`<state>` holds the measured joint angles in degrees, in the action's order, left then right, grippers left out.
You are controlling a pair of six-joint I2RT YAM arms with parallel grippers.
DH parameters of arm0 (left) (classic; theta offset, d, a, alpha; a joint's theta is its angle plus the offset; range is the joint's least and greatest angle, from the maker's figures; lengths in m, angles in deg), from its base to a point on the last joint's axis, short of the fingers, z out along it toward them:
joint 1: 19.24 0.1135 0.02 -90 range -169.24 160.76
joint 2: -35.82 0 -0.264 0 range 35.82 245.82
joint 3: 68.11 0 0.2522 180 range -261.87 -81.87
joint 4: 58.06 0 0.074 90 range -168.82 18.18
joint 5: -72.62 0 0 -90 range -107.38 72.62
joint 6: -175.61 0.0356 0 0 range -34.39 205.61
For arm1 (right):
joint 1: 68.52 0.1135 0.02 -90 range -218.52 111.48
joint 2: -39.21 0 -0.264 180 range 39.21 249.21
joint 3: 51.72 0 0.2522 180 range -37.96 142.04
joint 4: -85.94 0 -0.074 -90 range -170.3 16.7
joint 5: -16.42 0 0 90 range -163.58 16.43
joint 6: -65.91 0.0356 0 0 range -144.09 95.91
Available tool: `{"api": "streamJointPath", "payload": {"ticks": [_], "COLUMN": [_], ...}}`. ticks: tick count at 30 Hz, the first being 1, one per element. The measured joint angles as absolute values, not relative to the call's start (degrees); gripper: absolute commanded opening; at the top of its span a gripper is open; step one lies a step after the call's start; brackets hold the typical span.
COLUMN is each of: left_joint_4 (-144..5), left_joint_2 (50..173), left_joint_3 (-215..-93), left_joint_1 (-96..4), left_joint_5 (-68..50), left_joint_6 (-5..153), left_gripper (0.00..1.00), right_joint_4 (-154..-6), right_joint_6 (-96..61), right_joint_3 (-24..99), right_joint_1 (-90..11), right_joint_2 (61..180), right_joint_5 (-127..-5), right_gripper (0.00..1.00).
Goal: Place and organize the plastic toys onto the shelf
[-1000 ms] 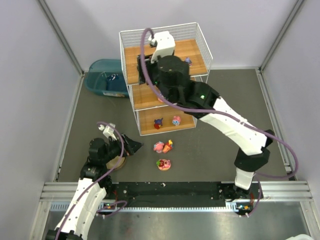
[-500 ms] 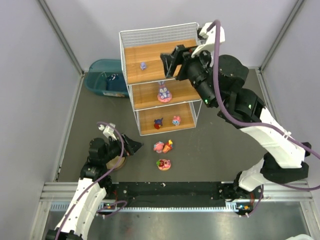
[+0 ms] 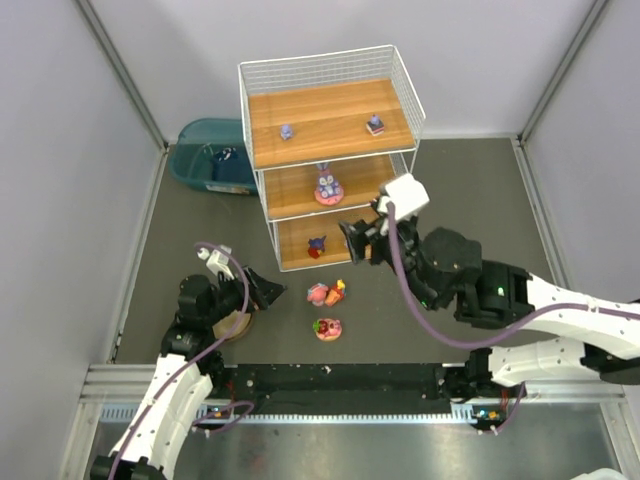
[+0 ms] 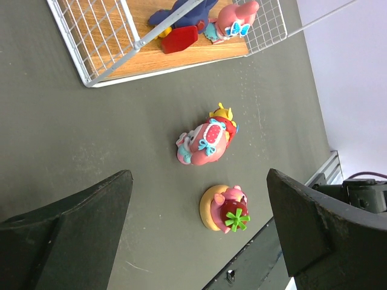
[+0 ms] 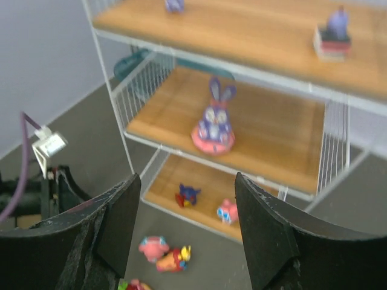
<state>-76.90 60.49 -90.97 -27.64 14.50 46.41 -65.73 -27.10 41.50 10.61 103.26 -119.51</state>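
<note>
The shelf [image 3: 320, 115] stands at the back and holds a small purple figure [image 3: 286, 131], a purple figure on a block [image 3: 375, 124], a purple-eared bunny [image 3: 327, 185] and a blue-red toy [image 3: 316, 246]. On the floor lie a pink toy [image 3: 318, 294], a red-yellow toy [image 3: 337, 291] and a pink flower-topped disc [image 3: 327, 328]. My left gripper [image 3: 262, 293] is open and empty, left of them; its view shows the disc [image 4: 224, 208] between the jaws. My right gripper [image 3: 353, 243] is open and empty in front of the lowest tier, facing the bunny [image 5: 214, 124].
A teal bin [image 3: 210, 155] sits left of the shelf. A tan round bowl [image 3: 236, 326] lies under my left wrist. Grey walls close in both sides. The black rail [image 3: 350, 380] runs along the near edge.
My right arm has pulled back from the top tier and dropped low in front of the shelf. The purple figure on the block now stands on the top board. The left arm has not moved.
</note>
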Motion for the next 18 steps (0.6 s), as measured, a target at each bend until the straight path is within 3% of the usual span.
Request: {"api": "streamJointPath", "payload": {"ticks": [8,14,18], "left_joint_4": [-76.29,-75.78,-75.76], "left_joint_2": [61.14,61.60,61.60], "left_joint_3": [-90.97,-90.97,-90.97], "left_joint_1": [-27.64,-27.66,-27.64], "left_joint_5": [14.50,14.46,14.44], "left_joint_6": [46.78,46.80,46.82], "left_gripper": [0.99,0.99,0.99], "right_joint_4": [-63.55,-63.04,-67.63], "right_joint_6": [-5.72,5.62,3.46], "right_joint_3": [16.02,8.13,4.69], "right_joint_1": [10.59,10.59,10.59], "right_joint_2": [92.75,102.91,108.01], "right_joint_5": [-119.84,-111.31,-103.14], "right_gripper": [0.64,0.68,0.75]}}
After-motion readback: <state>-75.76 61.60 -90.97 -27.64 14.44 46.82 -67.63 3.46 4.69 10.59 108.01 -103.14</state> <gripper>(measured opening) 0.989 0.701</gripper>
